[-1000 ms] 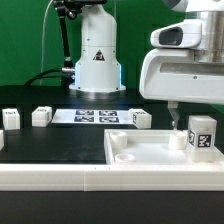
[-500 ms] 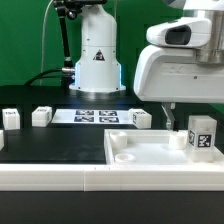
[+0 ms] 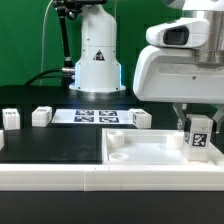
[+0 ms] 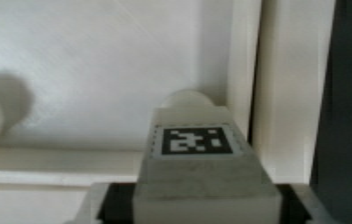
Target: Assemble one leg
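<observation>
Hand grasping the leg upright, tag outward, over the near right corner of the white tray, which rests on the dark surface with other legs and the marker board behind.

We list: marker board flat on the black surface; large white tray near the front; green backdrop behind.
</observation>
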Robot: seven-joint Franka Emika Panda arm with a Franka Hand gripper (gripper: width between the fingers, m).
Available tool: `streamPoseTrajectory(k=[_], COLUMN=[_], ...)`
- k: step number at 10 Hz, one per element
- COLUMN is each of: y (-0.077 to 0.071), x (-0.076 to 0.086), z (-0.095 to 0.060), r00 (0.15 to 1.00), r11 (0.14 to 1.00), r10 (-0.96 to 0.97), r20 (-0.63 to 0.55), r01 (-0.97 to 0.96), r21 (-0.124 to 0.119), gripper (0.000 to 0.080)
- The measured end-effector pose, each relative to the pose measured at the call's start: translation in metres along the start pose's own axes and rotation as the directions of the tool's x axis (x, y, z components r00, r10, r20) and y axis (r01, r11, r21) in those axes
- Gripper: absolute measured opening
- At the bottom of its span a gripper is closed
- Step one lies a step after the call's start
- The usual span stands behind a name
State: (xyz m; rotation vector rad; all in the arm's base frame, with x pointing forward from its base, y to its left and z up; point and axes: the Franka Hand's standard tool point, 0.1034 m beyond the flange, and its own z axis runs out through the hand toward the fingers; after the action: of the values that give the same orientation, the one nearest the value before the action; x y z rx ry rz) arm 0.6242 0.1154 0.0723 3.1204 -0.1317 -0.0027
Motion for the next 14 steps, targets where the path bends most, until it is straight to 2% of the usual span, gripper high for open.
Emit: streamPoseTrajectory(k=[2,4,6,8,10,12,14], y=[-0.0019,-0.0016,-0.0040,-0.0035,-0.0027,-0.0023,-0.0050], x=[0.0016,0.0017,0.0012,0.0012,0.0014,0.0019,0.0006], z=[-0.0004,0.0012,0.0008,0.0005,0.0015,0.0014,0.0013], r00=[0.981,0.932,0.814,0.719,0.590,0.427,0.172], r11=[0.981,0.931,0.813,0.718,0.588,0.423,0.169], r10=[0.192,0.363,0.581,0.694,0.806,0.903,0.983], r20=[-0.010,-0.010,0.004,0.015,0.037,0.053,0.058], r01=[-0.191,-0.363,-0.580,-0.694,-0.807,-0.904,-0.984], r21=[0.009,0.038,0.054,0.054,0.060,0.064,0.059], gripper=[0.0289,0.0289,0.0290,0.0290,0.0290,0.0290,0.0290])
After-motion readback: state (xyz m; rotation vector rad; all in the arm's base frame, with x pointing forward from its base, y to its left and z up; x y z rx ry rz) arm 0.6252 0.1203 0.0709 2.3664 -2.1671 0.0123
